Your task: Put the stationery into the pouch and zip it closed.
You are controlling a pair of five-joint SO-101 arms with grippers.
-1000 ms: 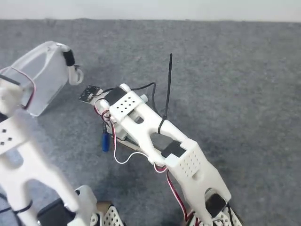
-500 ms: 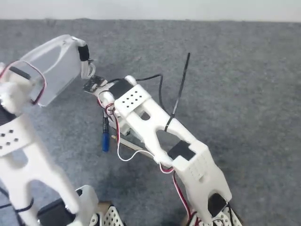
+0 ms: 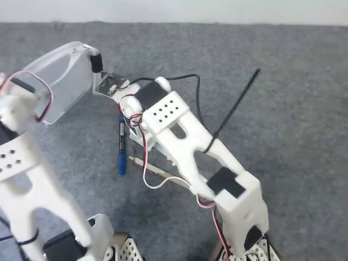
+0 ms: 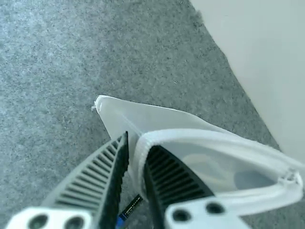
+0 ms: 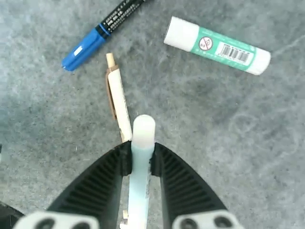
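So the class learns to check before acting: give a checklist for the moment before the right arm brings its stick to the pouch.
1. Right claw shut on the pale stick: ok.
2. Left claw clamped on the pouch rim: ok.
3. Pouch mouth open: ok, the rim gapes in the left wrist view.
4. Stick lined up with the mouth: cannot tell.
5. Other stationery packed: not ok; blue marker, beige pen and glue stick lie on the carpet.
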